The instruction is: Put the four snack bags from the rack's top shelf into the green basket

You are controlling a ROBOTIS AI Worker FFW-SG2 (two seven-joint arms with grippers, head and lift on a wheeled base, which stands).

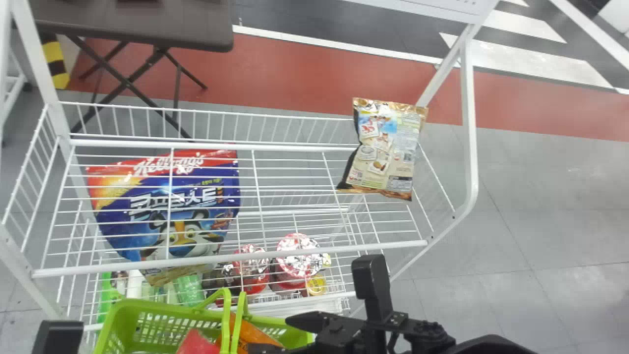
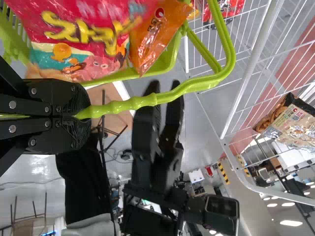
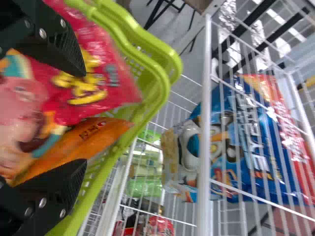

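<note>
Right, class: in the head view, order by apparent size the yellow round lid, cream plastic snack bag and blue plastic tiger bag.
1. Blue tiger bag
2. Cream snack bag
3. Yellow round lid

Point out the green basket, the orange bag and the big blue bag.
Green basket point(image 1: 152, 307): head view, on its far rim.
Orange bag point(image 3: 78, 143): right wrist view, its visible middle.
Big blue bag point(image 1: 189, 209): head view, its printed front.

Black arms point(image 1: 484, 344), round silver screws point(image 3: 43, 33), tapered black fingers point(image 3: 66, 54)
</note>
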